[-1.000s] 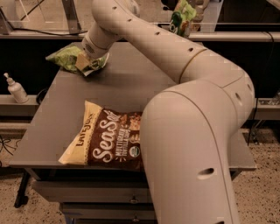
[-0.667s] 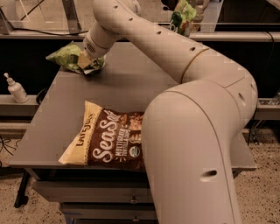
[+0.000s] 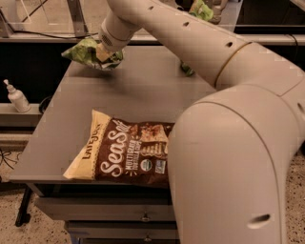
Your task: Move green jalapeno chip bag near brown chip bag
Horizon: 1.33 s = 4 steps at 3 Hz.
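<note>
Pinching the green jalapeno chip bag [image 3: 85, 49], the hand [image 3: 108, 55] hovers far behind the brown chip bag [image 3: 125, 155].

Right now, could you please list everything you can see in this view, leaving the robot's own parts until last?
green jalapeno chip bag: one, light green, at the table's far left corner, against the gripper.
brown chip bag: one, dark brown and cream, lying flat near the table's front edge, its right end hidden behind the arm.
table: one, grey, centre of view.
bottle: one, white, on a ledge left of the table.
green object: one, tall, on the table beside the arm, mostly hidden; cannot identify.
arm: one, off-white, fills the right side and reaches to the far left corner.
gripper: one, at the green jalapeno chip bag.
</note>
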Each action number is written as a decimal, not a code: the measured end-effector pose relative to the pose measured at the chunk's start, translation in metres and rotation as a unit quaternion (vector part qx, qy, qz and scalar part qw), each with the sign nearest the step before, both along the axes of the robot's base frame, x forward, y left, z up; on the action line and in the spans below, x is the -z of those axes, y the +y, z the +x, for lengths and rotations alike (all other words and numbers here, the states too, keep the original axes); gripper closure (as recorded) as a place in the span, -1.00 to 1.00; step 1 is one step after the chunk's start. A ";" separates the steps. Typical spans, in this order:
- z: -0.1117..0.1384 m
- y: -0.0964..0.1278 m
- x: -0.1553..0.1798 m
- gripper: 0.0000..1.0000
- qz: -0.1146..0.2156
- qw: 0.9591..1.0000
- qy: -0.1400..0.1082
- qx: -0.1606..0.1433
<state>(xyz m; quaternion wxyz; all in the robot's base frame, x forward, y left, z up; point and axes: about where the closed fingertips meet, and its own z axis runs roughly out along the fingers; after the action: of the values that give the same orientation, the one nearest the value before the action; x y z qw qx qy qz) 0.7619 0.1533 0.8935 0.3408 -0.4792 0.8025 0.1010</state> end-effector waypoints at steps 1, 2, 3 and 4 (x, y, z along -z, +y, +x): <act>-0.010 -0.037 -0.019 1.00 -0.026 0.999 0.000 0.025; -0.031 -0.084 -0.013 1.00 -0.057 0.997 0.026 0.044; -0.046 -0.147 0.002 1.00 -0.076 0.992 0.058 0.076; -0.046 -0.147 0.002 1.00 -0.076 0.992 0.058 0.076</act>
<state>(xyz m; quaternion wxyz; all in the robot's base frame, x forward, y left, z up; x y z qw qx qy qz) 0.7156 0.0067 0.8916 0.2628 -0.4347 0.8604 0.0408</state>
